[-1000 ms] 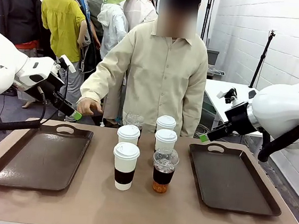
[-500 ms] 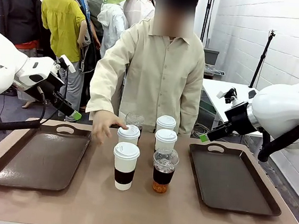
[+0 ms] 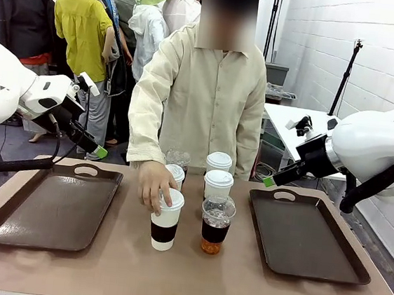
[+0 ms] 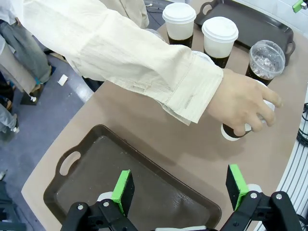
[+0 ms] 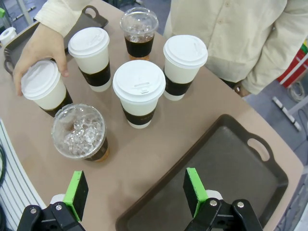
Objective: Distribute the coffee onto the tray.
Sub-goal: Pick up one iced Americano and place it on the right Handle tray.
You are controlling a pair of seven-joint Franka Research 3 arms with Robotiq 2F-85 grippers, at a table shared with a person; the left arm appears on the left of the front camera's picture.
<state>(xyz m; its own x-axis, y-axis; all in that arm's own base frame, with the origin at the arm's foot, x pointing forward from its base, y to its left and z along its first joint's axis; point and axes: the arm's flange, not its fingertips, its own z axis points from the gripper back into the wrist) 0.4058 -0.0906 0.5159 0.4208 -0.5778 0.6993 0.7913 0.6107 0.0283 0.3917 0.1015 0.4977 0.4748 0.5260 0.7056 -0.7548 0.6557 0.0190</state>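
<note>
Tan table (image 3: 183,280): we log six cups (image 3: 218,185) bunched at its middle, between left tray (image 3: 49,209) and right tray (image 3: 307,236). Person's hand (image 3: 152,184) grasps the near paper cup (image 3: 164,232). We judge this the first placement; next, lift it onto a tray.

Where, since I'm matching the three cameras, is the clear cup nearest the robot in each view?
Front view: clear cup centre, right of the front white cup.
Left wrist view: clear cup upper right, past the person's hand.
Right wrist view: clear cup lower left, ice showing through the dome.
Shared landmark: the person's hand on that white cup.
</note>
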